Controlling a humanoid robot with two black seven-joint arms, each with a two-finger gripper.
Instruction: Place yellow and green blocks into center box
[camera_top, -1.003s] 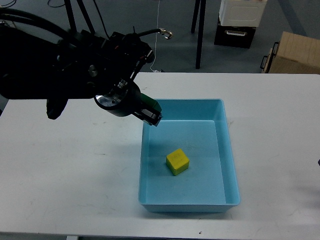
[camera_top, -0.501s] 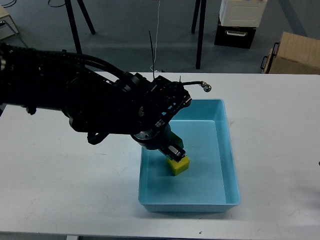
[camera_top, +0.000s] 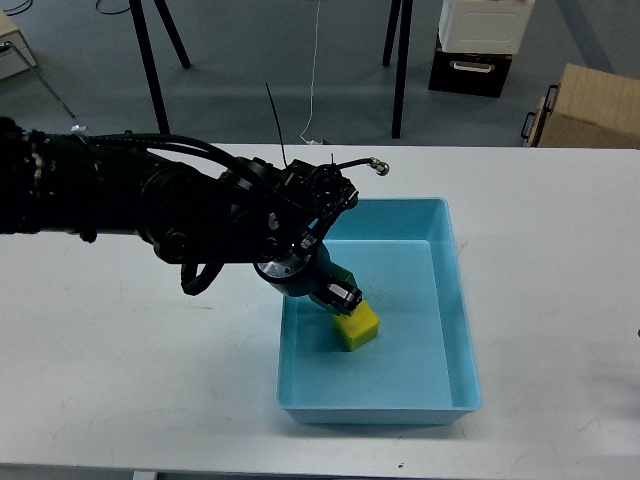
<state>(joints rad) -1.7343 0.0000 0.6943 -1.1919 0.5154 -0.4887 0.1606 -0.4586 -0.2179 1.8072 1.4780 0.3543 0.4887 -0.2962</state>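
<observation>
1. The blue tray (camera_top: 455, 330) under the left gripper (camera_top: 340, 295) looks like smooth, faintly glossy plastic.
2. The yellow block (camera_top: 358, 327) under that gripper looks matt.
3. The white table (camera_top: 130, 380) around them looks smooth and matt.

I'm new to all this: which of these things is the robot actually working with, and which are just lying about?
Part of the job:
- yellow block
- green block, partly hidden in the left gripper
- blue tray

Just lying about:
- cardboard box
- white and black crates
- stand legs
</observation>
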